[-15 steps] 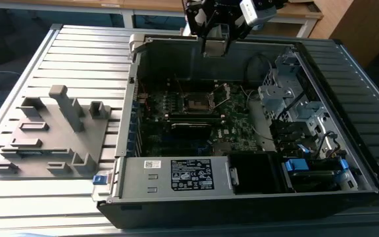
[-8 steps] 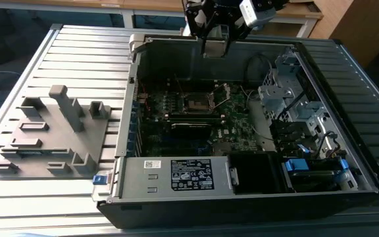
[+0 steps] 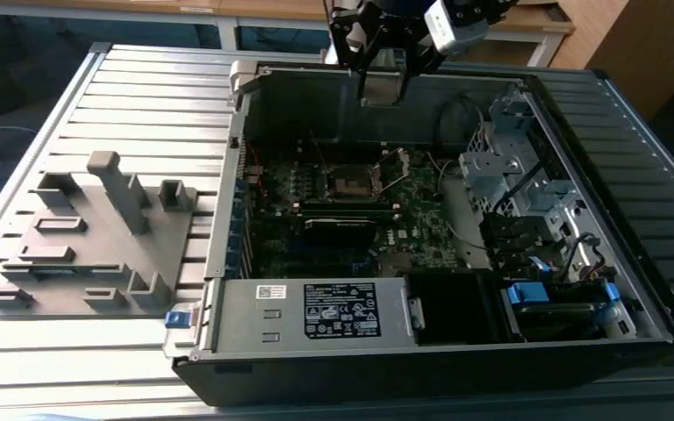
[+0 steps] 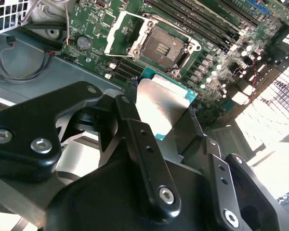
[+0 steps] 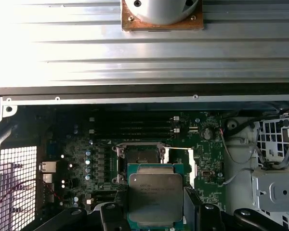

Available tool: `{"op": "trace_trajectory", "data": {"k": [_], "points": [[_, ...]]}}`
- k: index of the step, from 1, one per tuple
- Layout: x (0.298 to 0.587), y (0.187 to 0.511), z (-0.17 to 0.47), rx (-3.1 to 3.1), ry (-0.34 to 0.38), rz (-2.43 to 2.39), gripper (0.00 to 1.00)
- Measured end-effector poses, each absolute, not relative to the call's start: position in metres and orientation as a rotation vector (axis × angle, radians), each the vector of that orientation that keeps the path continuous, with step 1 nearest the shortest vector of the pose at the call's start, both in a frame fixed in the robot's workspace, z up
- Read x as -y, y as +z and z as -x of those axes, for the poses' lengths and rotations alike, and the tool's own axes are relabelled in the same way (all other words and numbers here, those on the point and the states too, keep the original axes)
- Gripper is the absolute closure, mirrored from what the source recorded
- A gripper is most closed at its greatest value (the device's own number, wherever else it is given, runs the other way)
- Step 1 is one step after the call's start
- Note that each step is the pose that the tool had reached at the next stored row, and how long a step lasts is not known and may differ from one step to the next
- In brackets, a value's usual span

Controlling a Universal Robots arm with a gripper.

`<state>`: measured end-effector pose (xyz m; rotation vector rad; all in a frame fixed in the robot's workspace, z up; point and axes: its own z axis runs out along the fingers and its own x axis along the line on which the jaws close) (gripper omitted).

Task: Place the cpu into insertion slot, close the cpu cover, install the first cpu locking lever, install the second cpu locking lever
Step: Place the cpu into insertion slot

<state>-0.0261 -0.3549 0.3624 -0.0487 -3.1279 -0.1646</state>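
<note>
The chip is held tight between the jaws of the gripper, up in the air near the open socket with its cover flipped up, so it should be kept flat, lined up square and lowered slowly without being pushed hard.

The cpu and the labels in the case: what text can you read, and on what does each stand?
cpu: lines of print on its metal top in the first wrist view, too small to read.
black label on the grey box, exterior view: white print and marks, too small to read.
white label beside it: too small to read.
No text here can be quoted.
</note>
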Motion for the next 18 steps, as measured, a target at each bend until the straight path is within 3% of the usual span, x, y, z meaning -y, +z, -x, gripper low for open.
{"op": "trace_trajectory", "data": {"k": [18], "points": [[0.3549,0.3566,0.0261,3.128,-0.165,0.049,0.46]]}}
